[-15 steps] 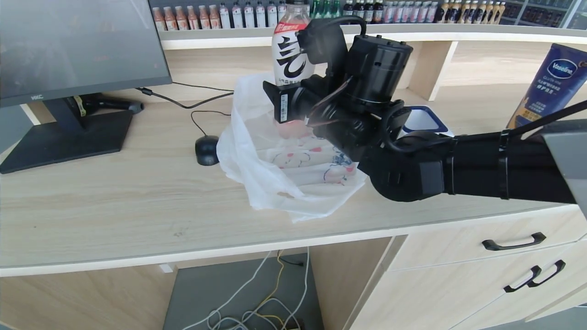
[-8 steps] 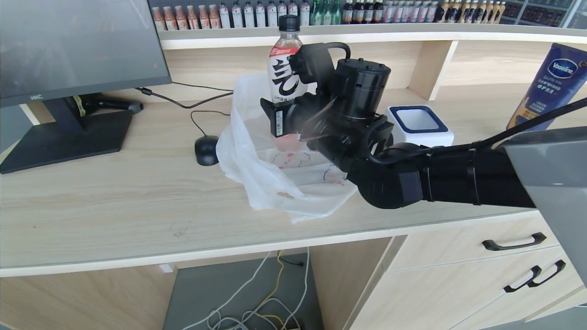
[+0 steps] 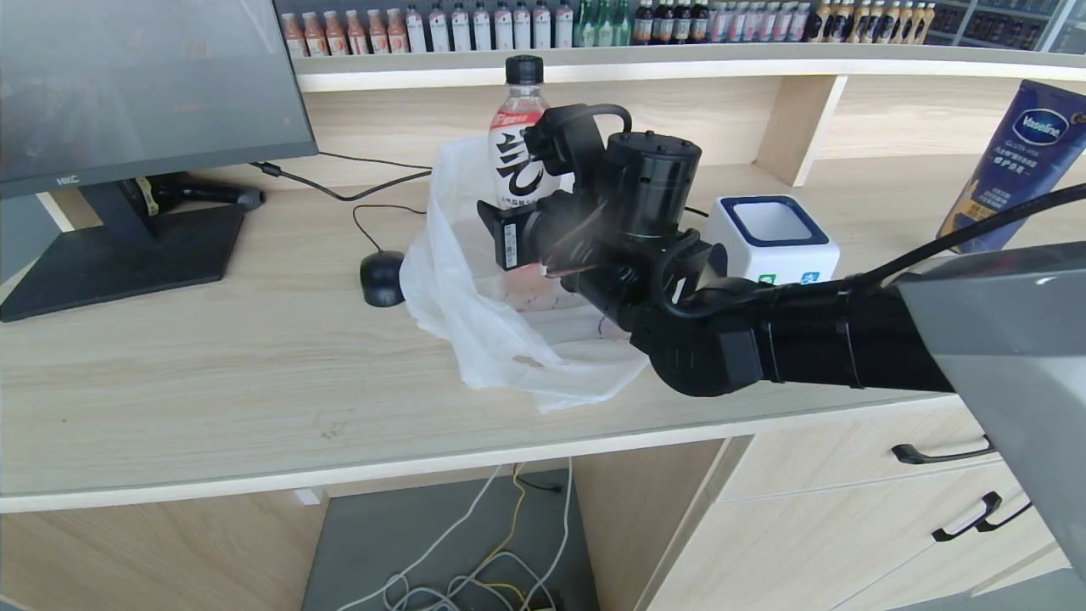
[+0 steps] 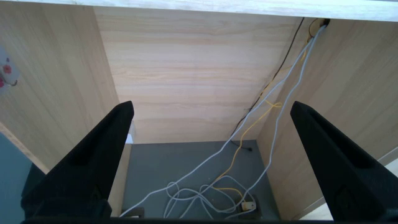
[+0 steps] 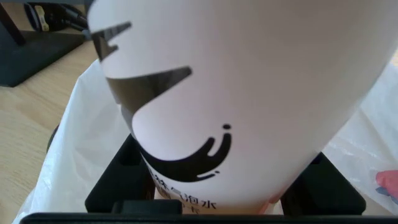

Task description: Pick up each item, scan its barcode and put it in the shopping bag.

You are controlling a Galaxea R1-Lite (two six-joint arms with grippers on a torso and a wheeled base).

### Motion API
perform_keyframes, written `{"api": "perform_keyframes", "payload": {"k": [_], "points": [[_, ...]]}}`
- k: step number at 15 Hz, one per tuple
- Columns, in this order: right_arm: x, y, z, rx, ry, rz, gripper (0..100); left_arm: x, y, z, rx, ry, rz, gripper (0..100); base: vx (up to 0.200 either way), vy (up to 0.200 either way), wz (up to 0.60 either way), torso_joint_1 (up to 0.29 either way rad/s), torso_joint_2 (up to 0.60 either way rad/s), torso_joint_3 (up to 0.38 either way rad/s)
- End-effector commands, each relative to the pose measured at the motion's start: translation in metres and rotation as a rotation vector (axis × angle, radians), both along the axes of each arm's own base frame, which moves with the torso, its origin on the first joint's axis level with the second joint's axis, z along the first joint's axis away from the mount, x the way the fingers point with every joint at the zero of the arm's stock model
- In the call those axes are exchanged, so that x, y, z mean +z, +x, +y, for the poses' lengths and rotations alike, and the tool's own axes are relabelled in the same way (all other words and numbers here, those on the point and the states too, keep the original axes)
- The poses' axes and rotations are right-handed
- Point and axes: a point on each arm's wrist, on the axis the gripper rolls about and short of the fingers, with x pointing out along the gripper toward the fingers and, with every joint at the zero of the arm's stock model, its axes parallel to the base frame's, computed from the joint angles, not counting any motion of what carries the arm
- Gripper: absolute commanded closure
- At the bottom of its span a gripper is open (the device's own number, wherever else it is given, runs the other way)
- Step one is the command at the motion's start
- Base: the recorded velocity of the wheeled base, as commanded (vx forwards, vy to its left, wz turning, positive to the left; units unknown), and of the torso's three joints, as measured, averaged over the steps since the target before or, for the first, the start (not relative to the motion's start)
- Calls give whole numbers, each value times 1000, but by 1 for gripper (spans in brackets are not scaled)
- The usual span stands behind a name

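Right gripper [image 3: 533, 222]: clamped on clear plastic bottle of pink drink [image 3: 513, 161], held over white plastic shopping bag [image 3: 475, 339].
Left gripper [image 4: 211, 155]: fingers spread, empty.
Risk: limp bag rim could snag bottle, toppling it.

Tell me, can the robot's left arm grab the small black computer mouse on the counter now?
Probably not yet. The open left hand hangs low, facing the space under the wooden counter, while the small black computer mouse sits on top. It would have to rise first.
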Motion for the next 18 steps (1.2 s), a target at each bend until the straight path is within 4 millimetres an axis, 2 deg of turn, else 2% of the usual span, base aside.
{"api": "perform_keyframes", "payload": {"k": [1,7,18], "points": [[-7,3,3,-1,-10,10,100,0,0,0,0,0,0,0,0,0,0,0,0,0],[-22,9,9,-2,-26,30,100,0,0,0,0,0,1,0,0,0,0,0,0,0],[-23,10,9,-3,-30,33,100,0,0,0,2,0,0,0,0,0,0,0,0,0]]}}
